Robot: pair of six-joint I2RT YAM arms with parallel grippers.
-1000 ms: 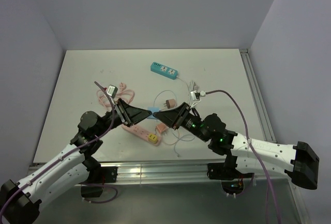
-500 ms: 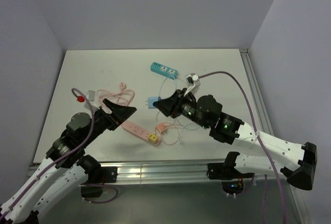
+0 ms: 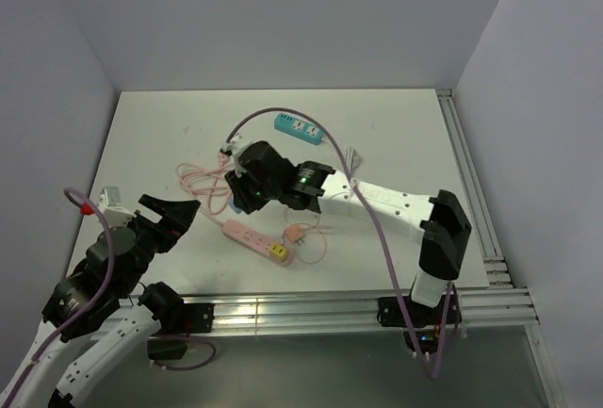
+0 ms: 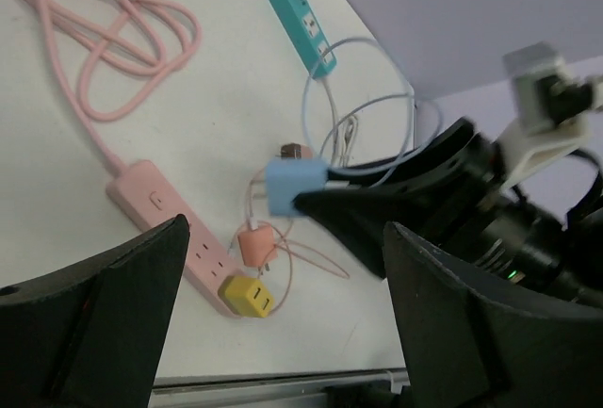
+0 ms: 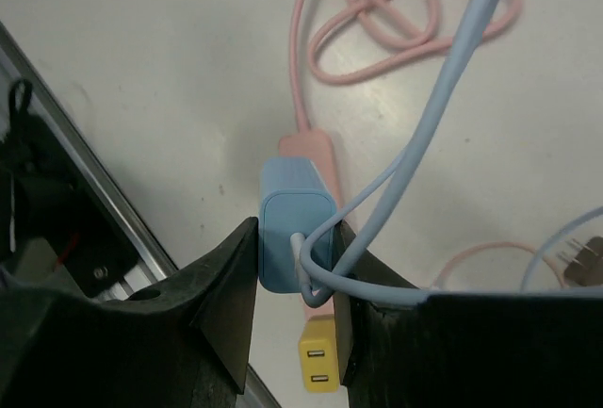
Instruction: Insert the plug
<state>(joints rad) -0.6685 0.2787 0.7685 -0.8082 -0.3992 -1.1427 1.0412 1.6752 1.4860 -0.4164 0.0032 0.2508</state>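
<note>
My right gripper (image 5: 294, 238) is shut on a light blue plug (image 5: 297, 224) and holds it by its sides, with the cable looping off its back. The plug's prongs face away and are hidden. It hangs above the cord end of a pink power strip (image 5: 316, 149) that lies on the table (image 3: 377, 125). A yellow plug (image 5: 318, 361) sits in that strip's near end. In the left wrist view the blue plug (image 4: 294, 185) shows at the right gripper's tips. My left gripper (image 3: 184, 215) is open and empty, well left of the pink strip (image 3: 247, 236).
A teal power strip (image 3: 300, 127) lies at the back, its pale cable trailing to the right. A loose pink adapter (image 3: 295, 234) with thin cord rests beside the yellow plug (image 3: 279, 253). Pink cord coils (image 3: 203, 182) lie at the left. A metal rail (image 3: 283, 309) edges the table's near side.
My left gripper has opened, let go of the blue plug and drawn back to the near left. My right arm has swung left with the plug, over the pink strip.
</note>
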